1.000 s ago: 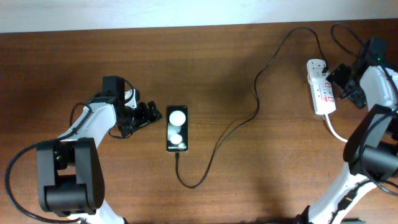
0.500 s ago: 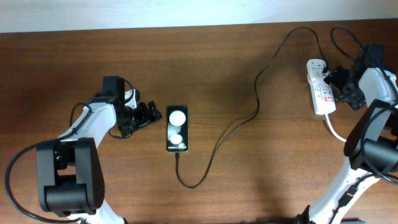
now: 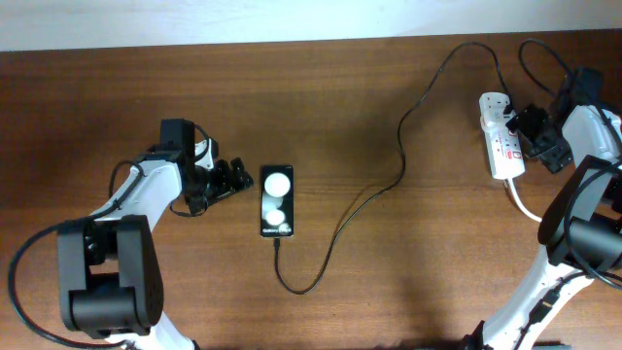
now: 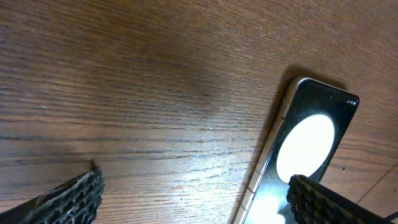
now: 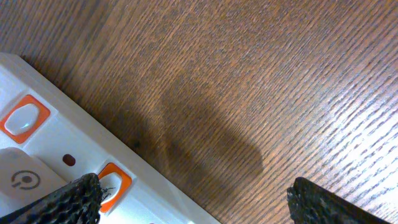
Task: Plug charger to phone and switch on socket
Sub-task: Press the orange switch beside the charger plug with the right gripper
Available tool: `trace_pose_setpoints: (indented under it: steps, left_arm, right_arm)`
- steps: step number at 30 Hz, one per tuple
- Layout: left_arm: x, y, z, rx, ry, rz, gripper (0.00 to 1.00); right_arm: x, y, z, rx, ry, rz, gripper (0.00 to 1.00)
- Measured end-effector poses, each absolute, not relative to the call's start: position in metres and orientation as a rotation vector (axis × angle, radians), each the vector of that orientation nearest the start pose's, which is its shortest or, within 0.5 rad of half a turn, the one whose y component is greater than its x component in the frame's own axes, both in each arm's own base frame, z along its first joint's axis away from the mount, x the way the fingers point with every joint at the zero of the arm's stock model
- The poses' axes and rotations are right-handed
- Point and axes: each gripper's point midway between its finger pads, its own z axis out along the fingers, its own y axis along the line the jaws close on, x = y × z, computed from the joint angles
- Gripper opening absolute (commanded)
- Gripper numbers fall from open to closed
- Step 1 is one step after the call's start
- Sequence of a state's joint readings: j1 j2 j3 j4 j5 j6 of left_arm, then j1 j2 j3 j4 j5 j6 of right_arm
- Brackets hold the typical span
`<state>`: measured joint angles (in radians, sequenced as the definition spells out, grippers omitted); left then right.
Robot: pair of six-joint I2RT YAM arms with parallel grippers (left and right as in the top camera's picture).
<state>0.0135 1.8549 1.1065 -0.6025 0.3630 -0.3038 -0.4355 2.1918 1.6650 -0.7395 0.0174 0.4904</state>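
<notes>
The black phone (image 3: 276, 202) lies face up at the middle left of the table, with two white blobs on its screen. The thin black charger cable (image 3: 401, 160) loops from the phone's near edge up to the far end of the white socket (image 3: 503, 136) on the right. My left gripper (image 3: 233, 180) is open just left of the phone. In the left wrist view one of its fingertips (image 4: 323, 200) hangs over the phone (image 4: 311, 134). My right gripper (image 3: 537, 134) is open at the socket's right side. One of its fingertips (image 5: 65, 204) is at an orange switch (image 5: 115, 179) on the socket (image 5: 155, 196).
A thick white cord (image 3: 525, 204) leaves the socket's near end toward the right arm. More black cables (image 3: 539, 53) curl at the far right corner. A second orange switch (image 5: 23, 119) and a white block with a power symbol (image 5: 25, 177) sit on the strip.
The right wrist has lowered slightly beside the socket. The left arm, phone and cable have not moved.
</notes>
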Motion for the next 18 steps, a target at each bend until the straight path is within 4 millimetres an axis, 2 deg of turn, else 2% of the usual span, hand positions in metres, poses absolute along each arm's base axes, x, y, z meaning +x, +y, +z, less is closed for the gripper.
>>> trace_pose_setpoints:
  steps: [18]
  left_arm:
    - [0.3663,-0.0561,0.0151,-0.403,2.895,-0.577,0.99]
  right_arm:
    - [0.4411,-0.2078,0.021,1.276,2.543,-0.012,0.98]
